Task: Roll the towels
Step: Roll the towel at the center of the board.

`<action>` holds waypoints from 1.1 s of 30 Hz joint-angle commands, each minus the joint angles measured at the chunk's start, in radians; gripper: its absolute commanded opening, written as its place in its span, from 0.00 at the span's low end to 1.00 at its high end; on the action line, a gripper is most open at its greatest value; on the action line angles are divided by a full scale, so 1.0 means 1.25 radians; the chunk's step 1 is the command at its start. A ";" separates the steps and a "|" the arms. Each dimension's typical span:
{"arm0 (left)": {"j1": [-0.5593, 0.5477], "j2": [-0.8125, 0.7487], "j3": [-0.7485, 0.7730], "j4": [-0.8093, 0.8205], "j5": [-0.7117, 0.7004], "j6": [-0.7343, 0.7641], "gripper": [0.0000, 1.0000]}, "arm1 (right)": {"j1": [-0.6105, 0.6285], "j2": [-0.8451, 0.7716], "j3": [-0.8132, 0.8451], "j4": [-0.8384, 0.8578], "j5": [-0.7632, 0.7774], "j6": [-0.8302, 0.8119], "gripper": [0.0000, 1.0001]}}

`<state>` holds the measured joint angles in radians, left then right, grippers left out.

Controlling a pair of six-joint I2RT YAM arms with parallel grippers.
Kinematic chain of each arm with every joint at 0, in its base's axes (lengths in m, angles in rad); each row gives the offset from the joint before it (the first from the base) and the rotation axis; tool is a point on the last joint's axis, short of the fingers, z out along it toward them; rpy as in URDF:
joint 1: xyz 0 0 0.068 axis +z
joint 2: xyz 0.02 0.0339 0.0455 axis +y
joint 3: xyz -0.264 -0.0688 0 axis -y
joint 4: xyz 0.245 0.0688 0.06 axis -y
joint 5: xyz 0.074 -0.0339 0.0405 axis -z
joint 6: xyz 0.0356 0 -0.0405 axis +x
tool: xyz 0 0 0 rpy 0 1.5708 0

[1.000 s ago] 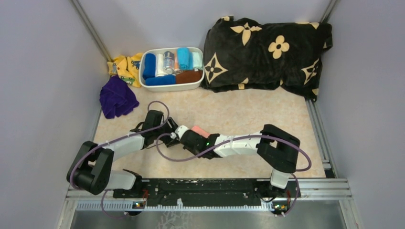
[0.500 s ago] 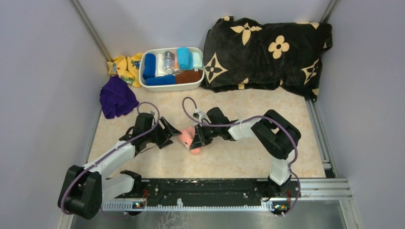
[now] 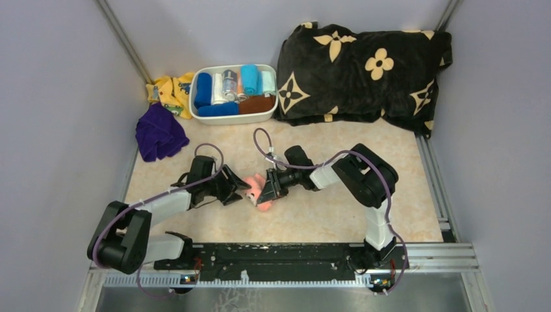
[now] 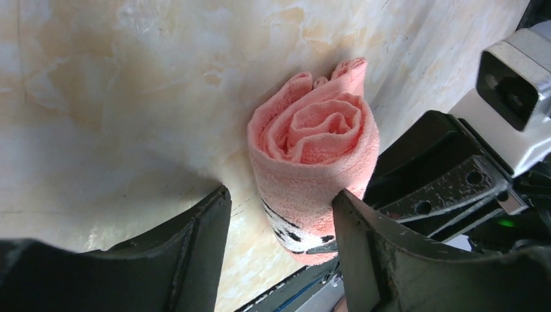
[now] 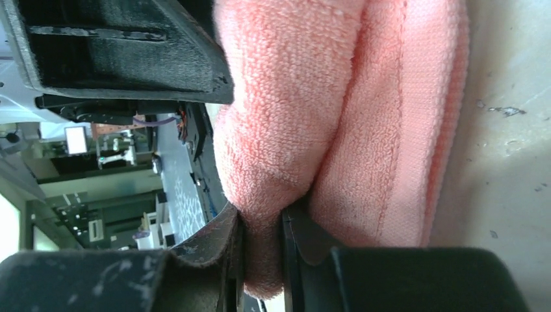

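Now one purple towel [image 3: 159, 133], one rolled pink towel [image 4: 312, 146], right end effector [image 5: 262, 237] pinching it, left end effector [image 4: 281, 200] spread.

Rolled towel [image 4: 312, 162] between left fingers [image 4: 195, 253] and right fingers [image 5: 208, 253]; bin [image 3: 234, 119] behind.

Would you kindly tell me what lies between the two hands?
The pink towel, rolled, lies between the left hand and the right hand, as the top view shows.
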<state>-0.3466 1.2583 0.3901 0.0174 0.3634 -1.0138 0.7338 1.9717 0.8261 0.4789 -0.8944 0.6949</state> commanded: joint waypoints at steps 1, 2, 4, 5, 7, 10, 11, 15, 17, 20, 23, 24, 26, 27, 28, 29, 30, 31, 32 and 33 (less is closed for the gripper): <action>-0.004 0.035 -0.022 -0.003 -0.033 -0.003 0.62 | 0.005 -0.059 0.024 -0.192 0.103 -0.102 0.22; -0.003 0.039 -0.024 -0.007 -0.038 -0.004 0.61 | 0.007 -0.083 0.030 -0.236 0.133 -0.129 0.25; -0.003 0.045 -0.027 -0.014 -0.052 -0.005 0.60 | 0.013 -0.137 0.045 -0.320 0.204 -0.182 0.32; -0.002 0.048 -0.029 -0.019 -0.056 -0.006 0.59 | 0.019 -0.174 0.053 -0.367 0.249 -0.218 0.35; -0.001 0.052 -0.032 -0.022 -0.062 -0.008 0.59 | 0.035 -0.224 0.074 -0.447 0.339 -0.267 0.39; 0.001 0.061 -0.039 -0.023 -0.067 -0.018 0.59 | 0.117 -0.318 0.125 -0.578 0.586 -0.356 0.53; 0.001 0.063 -0.040 -0.023 -0.066 -0.020 0.58 | 0.138 -0.331 0.134 -0.592 0.630 -0.371 0.55; 0.003 0.068 -0.038 -0.025 -0.064 -0.024 0.58 | 0.220 -0.365 0.148 -0.604 0.802 -0.424 0.63; 0.002 0.068 -0.040 -0.025 -0.062 -0.025 0.58 | 0.264 -0.377 0.146 -0.587 0.869 -0.465 0.64; 0.002 0.070 -0.039 -0.028 -0.065 -0.027 0.58 | 0.325 -0.381 0.136 -0.547 0.933 -0.532 0.64; 0.002 0.070 -0.039 -0.029 -0.066 -0.027 0.58 | 0.363 -0.361 0.124 -0.513 0.956 -0.580 0.63; 0.003 0.069 -0.038 -0.030 -0.066 -0.027 0.58 | 0.368 -0.352 0.119 -0.504 0.956 -0.592 0.62; 0.002 0.068 -0.037 -0.032 -0.069 -0.028 0.58 | 0.379 -0.330 0.117 -0.496 0.956 -0.616 0.59; 0.002 0.067 -0.035 -0.033 -0.070 -0.027 0.59 | 0.384 -0.318 0.114 -0.491 0.954 -0.625 0.57; 0.002 0.067 -0.035 -0.033 -0.070 -0.026 0.59 | 0.386 -0.306 0.112 -0.487 0.950 -0.634 0.56; 0.002 0.067 -0.034 -0.034 -0.073 -0.026 0.59 | 0.387 -0.294 0.109 -0.483 0.945 -0.636 0.55; 0.002 0.068 -0.034 -0.035 -0.074 -0.025 0.59 | 0.387 -0.280 0.107 -0.479 0.940 -0.639 0.54; 0.003 0.069 -0.032 -0.034 -0.075 -0.026 0.59 | 0.387 -0.266 0.104 -0.477 0.937 -0.642 0.53; 0.004 0.070 -0.031 -0.034 -0.074 -0.024 0.59 | 0.387 -0.238 0.103 -0.478 0.938 -0.644 0.53; 0.004 0.071 -0.030 -0.035 -0.074 -0.023 0.60 | 0.388 -0.219 0.102 -0.477 0.941 -0.646 0.53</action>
<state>-0.3462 1.3083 0.3828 0.0757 0.3691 -1.0740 1.2106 1.6192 0.9688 -0.1585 0.2539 -0.0666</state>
